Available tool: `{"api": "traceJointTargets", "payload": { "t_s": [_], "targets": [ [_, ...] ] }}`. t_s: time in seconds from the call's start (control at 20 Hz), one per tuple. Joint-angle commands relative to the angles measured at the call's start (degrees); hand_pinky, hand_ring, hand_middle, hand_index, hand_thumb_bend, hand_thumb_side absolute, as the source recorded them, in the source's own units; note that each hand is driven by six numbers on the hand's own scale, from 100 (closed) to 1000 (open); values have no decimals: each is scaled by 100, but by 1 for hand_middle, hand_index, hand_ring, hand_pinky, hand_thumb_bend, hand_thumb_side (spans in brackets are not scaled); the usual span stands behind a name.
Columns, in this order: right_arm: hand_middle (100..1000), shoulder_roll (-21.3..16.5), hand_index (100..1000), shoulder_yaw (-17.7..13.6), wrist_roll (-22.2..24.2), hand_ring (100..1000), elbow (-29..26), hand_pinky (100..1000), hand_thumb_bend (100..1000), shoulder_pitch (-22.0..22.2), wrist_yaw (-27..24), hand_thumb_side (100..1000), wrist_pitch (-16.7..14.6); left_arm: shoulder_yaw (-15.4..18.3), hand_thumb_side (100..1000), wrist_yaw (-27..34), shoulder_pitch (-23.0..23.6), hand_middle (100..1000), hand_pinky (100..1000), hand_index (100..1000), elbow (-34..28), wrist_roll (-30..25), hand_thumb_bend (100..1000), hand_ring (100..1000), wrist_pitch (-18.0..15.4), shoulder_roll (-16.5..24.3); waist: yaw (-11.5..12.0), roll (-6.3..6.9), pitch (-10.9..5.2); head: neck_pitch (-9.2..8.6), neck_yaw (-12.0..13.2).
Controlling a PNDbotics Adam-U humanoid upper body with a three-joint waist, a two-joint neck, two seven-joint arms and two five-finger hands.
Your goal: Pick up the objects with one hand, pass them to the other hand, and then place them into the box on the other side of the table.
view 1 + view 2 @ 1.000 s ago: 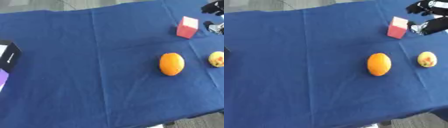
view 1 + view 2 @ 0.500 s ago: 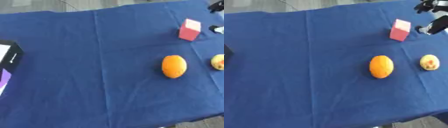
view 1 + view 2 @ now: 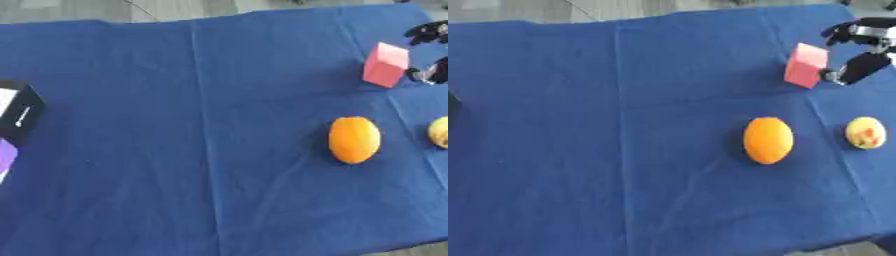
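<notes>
Presently we count four loose items and one hand on a single blue cloth (image 3: 623, 150) that covers the table; the cloth shows fold creases running across it and along it.

Item one: one pink block (image 3: 806, 65), box-shaped, standing tilted on the far right part of the cloth; we log one only.

Item two: one orange fruit (image 3: 767, 140), round, lying nearer to us than the block and a little to its left; it stands apart from everything else.

Item three: one small yellow fruit (image 3: 865, 132) with a reddish patch, lying to the right of the orange fruit, near it but not touching; in the left eye view it is cut by the picture's right edge.

Item four: one box (image 3: 16, 117), dark with a white panel and a purple patch lower down, at the cloth's left edge, well apart from the three items on the right; only part of it shows, and in the right eye view only a dark sliver of it shows at the left edge.

Hands: we record one, the right hand (image 3: 866, 57), black with silver parts, coming in at the upper right; it sits just beside the pink block on the block's right side; its fingers are spread apart, one part above and one below, with a gap between them, and they close round nothing; whether a fingertip touches the block we cannot tell.

The left hand shows in neither view.
</notes>
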Motion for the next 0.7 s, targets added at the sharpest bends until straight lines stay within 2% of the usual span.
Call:
{"api": "traceJointTargets", "payload": {
  "t_s": [0.05,0.3,0.55,0.7],
  "targets": [
    [893,-172,1000,-123,-17,984,39,996,231,-84,28,208,11,13,896,8,-73,768,766,911,-124,-10,340,741,6,185,23,-20,-76,-106,-92],
    [906,-178,1000,-167,-255,991,52,1000,291,-82,329,184,93,10,898,12,-90,768,766,911,-138,-10,337,741,13,174,82,-30,-8,-180,-166],
    [915,-190,1000,-188,-451,994,-29,1000,243,-96,380,216,120,24,899,12,-62,768,766,911,-140,6,333,740,17,173,86,-9,26,-196,-179],
    [915,-222,1000,-223,-532,994,-131,999,225,-106,274,205,131,20,899,10,-58,767,766,909,-142,2,332,740,22,174,83,10,49,-213,-185]
  ]
}}
